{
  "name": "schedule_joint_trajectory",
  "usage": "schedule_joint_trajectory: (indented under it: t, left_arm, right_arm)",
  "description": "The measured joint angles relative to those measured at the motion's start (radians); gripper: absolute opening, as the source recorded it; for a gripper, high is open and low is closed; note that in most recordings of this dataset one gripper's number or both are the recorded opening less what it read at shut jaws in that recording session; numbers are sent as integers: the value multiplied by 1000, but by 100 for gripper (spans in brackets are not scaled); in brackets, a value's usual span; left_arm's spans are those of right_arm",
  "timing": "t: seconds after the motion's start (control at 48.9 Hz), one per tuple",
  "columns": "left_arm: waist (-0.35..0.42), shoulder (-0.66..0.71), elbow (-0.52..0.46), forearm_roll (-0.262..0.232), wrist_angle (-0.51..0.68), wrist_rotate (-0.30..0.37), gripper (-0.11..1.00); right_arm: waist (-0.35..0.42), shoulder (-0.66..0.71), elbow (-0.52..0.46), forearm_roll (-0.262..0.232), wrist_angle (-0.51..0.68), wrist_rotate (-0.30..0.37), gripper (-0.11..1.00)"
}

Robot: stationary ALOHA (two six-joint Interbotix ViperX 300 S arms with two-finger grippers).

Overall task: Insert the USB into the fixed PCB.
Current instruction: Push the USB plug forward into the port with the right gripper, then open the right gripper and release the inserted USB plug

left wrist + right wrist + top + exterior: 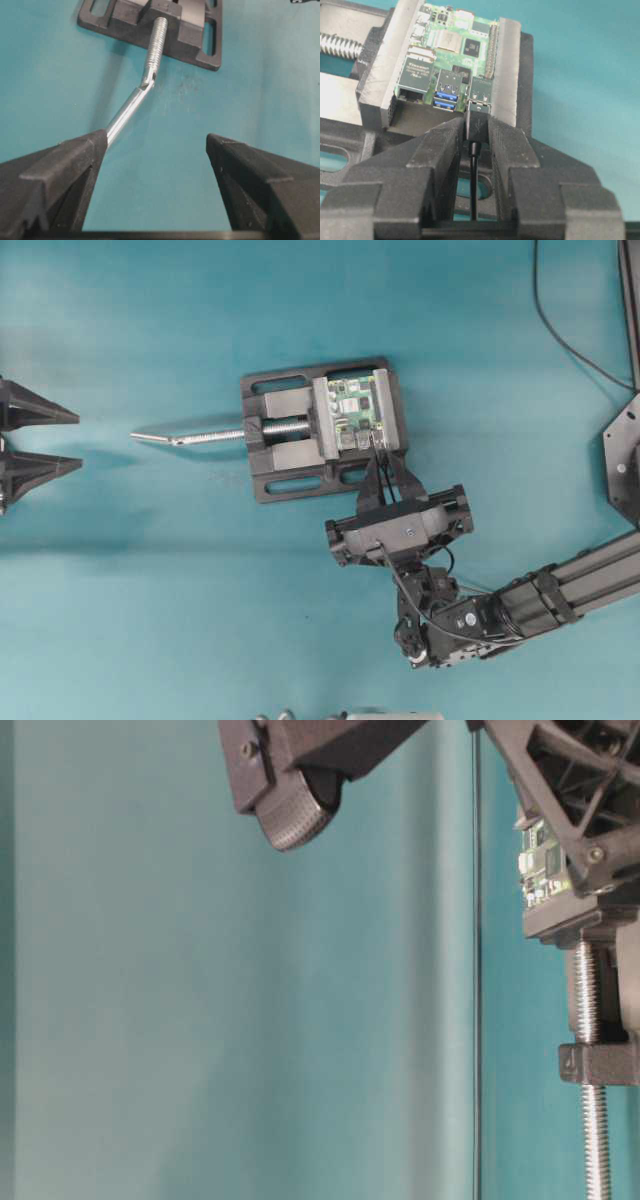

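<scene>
Right gripper (477, 131) is pinching the USB (477, 125) plug between its fingertips, with the thin black cable trailing back down the gap between the fingers. The plug's front end sits right at the edge of the fixed PCB (451, 50), lined up with the rightmost silver port, just beside the blue-tongued USB ports. It looks like it is touching the port mouth; can't tell how far in, if at all.

The PCB is straight ahead of the right gripper, clamped flat between the two grey jaws of the black vise (322, 430). In the overhead view the gripper (384, 475) comes at the vise from its near side, fingers overlapping the vise base.

Left gripper (157, 150) is spread wide, holding nothing, and well apart from the vise. The vise's silver screw rod (131, 106) points toward it, its bent handle end reaching just past the left-hand finger (55, 175) in the wrist view. Teal bench (150, 590) underneath everything.
</scene>
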Motion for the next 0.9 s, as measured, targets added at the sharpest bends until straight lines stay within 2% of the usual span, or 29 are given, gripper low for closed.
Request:
schedule_joint_trajectory:
  t: [0.204,0.9]
  left_arm:
    - [0,-2,0,0,0,0,95]
    - [0,0,0,0,0,0,95]
  right_arm:
    - [-14,0,-3,-18,2,0,21]
    - [-28,-2,6,-29,43,0,21]
